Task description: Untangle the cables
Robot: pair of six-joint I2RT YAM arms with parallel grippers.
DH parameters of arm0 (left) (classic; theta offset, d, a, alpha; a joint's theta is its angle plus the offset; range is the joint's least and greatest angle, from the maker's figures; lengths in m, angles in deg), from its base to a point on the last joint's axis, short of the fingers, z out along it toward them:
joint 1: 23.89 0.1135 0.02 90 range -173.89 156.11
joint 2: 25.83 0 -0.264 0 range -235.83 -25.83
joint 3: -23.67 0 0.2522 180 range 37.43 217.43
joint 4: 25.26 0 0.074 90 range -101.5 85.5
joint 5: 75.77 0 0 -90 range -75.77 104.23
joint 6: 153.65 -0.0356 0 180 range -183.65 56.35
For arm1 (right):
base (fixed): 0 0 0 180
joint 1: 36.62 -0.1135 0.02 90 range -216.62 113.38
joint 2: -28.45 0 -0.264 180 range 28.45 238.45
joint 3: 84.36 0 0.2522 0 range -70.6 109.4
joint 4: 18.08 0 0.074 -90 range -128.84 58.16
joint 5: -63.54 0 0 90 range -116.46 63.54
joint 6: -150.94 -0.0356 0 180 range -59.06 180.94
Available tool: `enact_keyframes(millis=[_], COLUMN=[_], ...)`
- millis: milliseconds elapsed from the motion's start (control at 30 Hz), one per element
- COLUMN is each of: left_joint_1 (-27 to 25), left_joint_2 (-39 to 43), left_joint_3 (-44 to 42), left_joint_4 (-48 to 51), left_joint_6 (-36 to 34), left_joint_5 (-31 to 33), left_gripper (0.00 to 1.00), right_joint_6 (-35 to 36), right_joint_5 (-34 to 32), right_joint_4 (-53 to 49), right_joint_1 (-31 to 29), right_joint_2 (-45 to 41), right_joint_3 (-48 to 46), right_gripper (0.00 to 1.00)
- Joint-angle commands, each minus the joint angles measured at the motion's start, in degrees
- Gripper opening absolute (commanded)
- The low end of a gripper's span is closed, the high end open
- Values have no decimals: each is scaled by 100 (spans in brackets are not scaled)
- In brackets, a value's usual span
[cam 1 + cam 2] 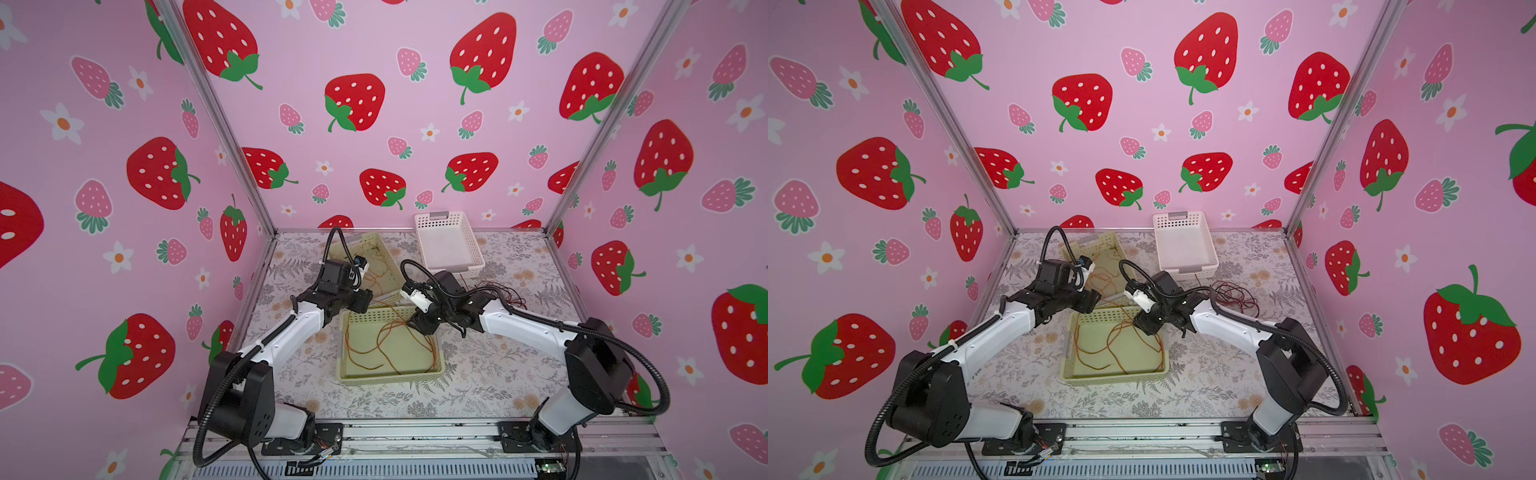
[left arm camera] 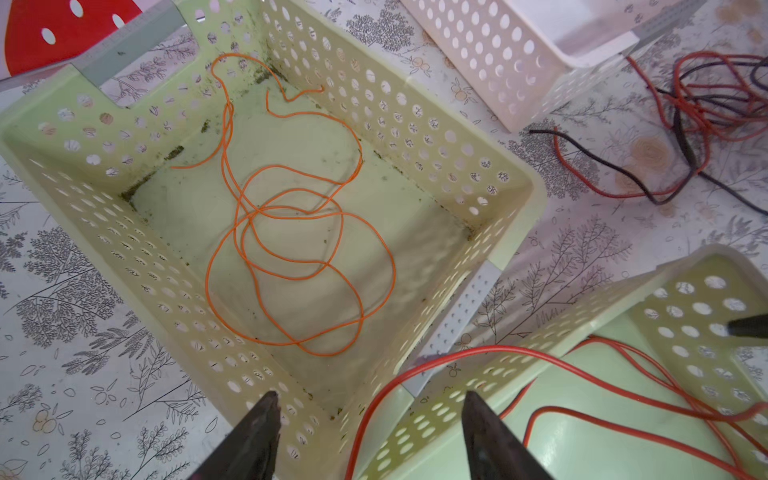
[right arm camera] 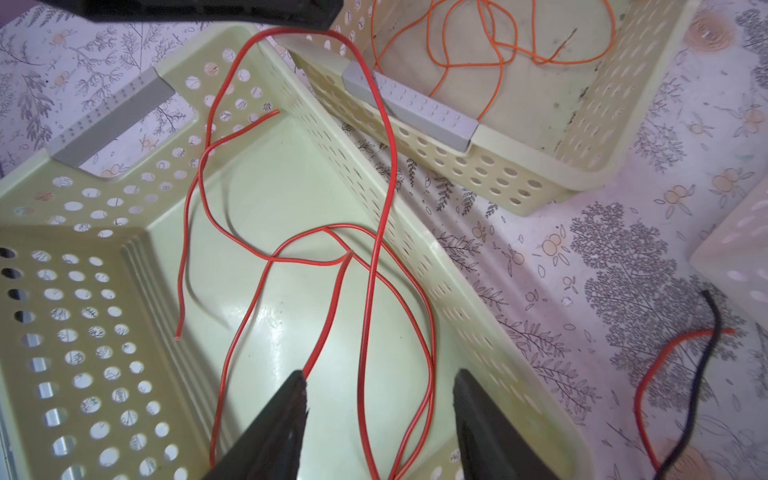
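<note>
The cables lie in three places. An orange cable [image 2: 291,232] is coiled in the far green basket [image 1: 374,239]. A red cable [image 3: 374,270] sprawls in the near green basket [image 1: 390,378], and one loop of it arches over that basket's far rim. A red and black tangle [image 1: 498,291] lies on the table at the right. My left gripper [image 2: 370,397] is open above the two green baskets' meeting corners, with the red loop passing untouched between its fingers. My right gripper [image 3: 379,374] is open over the near basket, red strands lying loose below.
A white perforated basket [image 1: 449,245] stands at the back right, empty. The tangle [image 2: 698,112] spreads just in front of it. The two green baskets nearly touch. Pink strawberry walls close in the flowered table on three sides.
</note>
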Motion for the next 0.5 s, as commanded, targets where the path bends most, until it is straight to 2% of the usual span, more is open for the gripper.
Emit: enact_keyframes(millis=[0, 167, 233, 300, 367, 467], left_joint_1=[42, 43, 43, 43, 43, 51], left_joint_2=[95, 175, 250, 352, 464, 607], left_joint_3=[261, 287, 265, 219, 183, 155], left_joint_4=[-91, -123, -162, -249, -329, -425], left_joint_6=[-78, -58, -34, -13, 2, 37], left_joint_5=[-65, 74, 187, 284, 388, 529], left_gripper=[71, 71, 72, 72, 72, 72], right_joint_6=[135, 227, 232, 305, 424, 694], right_joint_5=[299, 467, 388, 491, 623, 552], right_joint_4=[-77, -29, 40, 132, 244, 450], right_joint_1=[-19, -12, -12, -22, -55, -180], right_joint_2=[381, 862, 1004, 1082, 1001, 656], right_joint_3=[164, 536, 641, 700, 650, 394], right_gripper=[56, 52, 46, 36, 19, 6])
